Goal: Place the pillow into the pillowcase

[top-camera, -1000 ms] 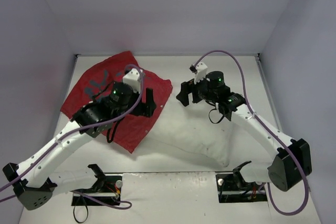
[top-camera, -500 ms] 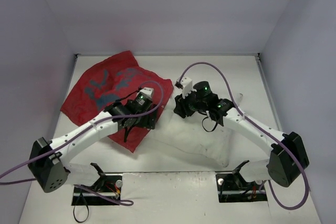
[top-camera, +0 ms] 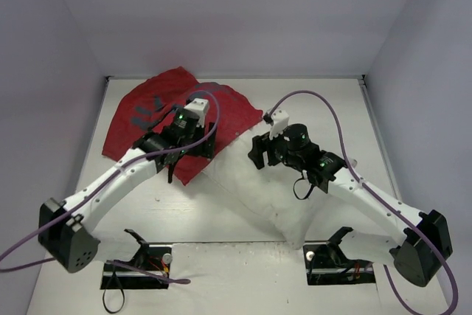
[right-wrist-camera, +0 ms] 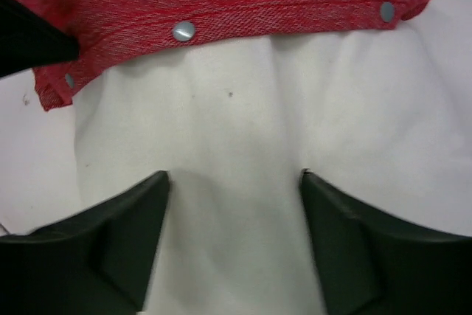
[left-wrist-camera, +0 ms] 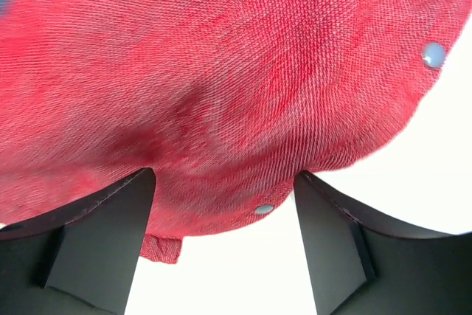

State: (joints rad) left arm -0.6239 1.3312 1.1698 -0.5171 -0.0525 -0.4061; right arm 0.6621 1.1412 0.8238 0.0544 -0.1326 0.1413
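Overhead, the table [top-camera: 184, 219] is seen whole. The pillowcase [top-camera: 155, 105] is spread at its far left, and the pillow [top-camera: 258, 189] runs from the red cloth's right edge toward the near right. That layout is given by the top view alone. White on white, the pillow's outline is hard to trace there, and part of the red cloth is covered by the left arm.

The pillow's far end is met by the red hem, as shown up close in the right wrist view. Whether that end is tucked inside or merely overlapped cannot be told.

The left gripper [top-camera: 193, 151] is held over the pillowcase's near right part. In its wrist view the red weave fills most of the frame, the fingers [left-wrist-camera: 103, 241] are spread wide, and the hem's edge is seen between them, with nothing pinched.

The right gripper [top-camera: 256, 156] is poised over the pillow just beside the hem. Its fingers [right-wrist-camera: 110, 248] are likewise parted, with only white cushion framed between them.

Small silver snap studs [right-wrist-camera: 183, 31] are set along the hem; these are picked out in the wrist views only.
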